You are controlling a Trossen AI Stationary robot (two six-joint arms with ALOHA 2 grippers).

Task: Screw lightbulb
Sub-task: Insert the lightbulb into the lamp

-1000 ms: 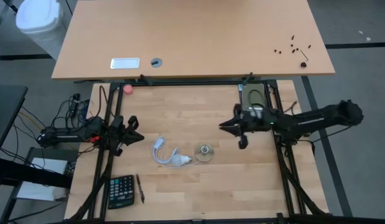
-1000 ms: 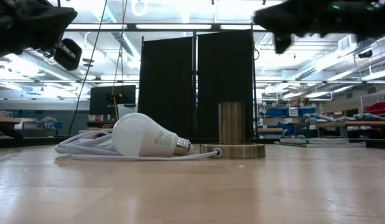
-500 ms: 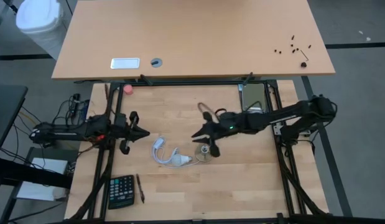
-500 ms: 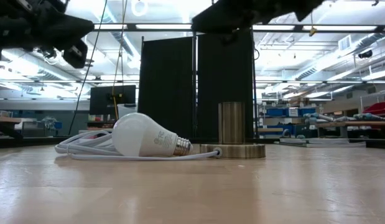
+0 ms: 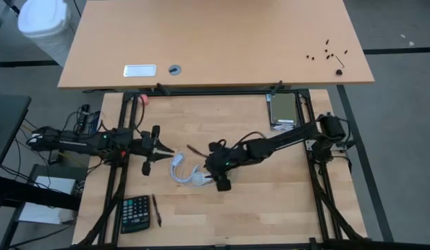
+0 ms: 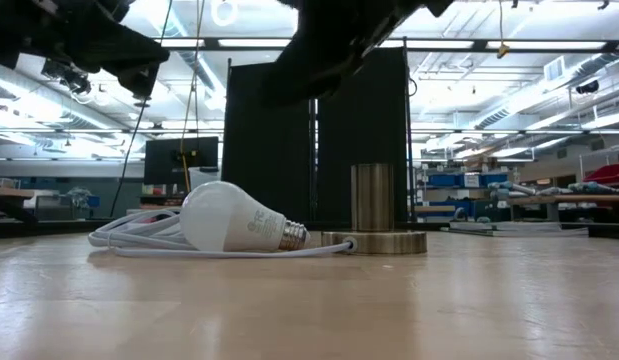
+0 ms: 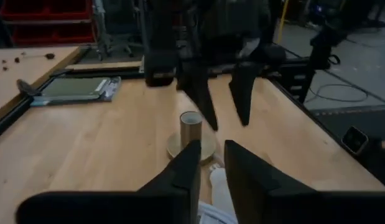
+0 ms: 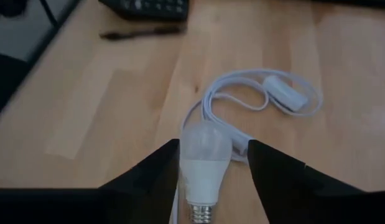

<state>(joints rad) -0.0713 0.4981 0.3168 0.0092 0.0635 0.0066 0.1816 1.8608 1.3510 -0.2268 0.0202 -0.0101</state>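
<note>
Nearest to me in the low view, the lightbulb [image 6: 229, 217] lies on its side on the tabletop [image 5: 270, 201], globe toward nine o'clock and screw base toward three, touching the white cord [image 6: 139, 240] looped behind it. Just past the base stands a short metal cylinder on a round disc [image 6: 374, 240].

From overhead, the bulb sits near the middle of the tabletop. My right claw [image 8: 211, 163] hangs over it with its fingers spread either side of the globe, open and gripping nothing. My left claw [image 7: 209, 171] waits at about nine o'clock from the bulb, its fingers only slightly parted and empty, pointing toward the cylinder.

I judge the bulb light, with a smooth, slippery and possibly breakable shell, so a hard pinch is a risk. I would take it across the widest part of the globe with gentle pressure, leaving the threaded base free for the socket. Lying loose, it may roll when touched.

Farther off, a calculator [image 5: 135, 212] and pen [image 5: 156, 209] lie at seven o'clock, well apart from the work.
</note>
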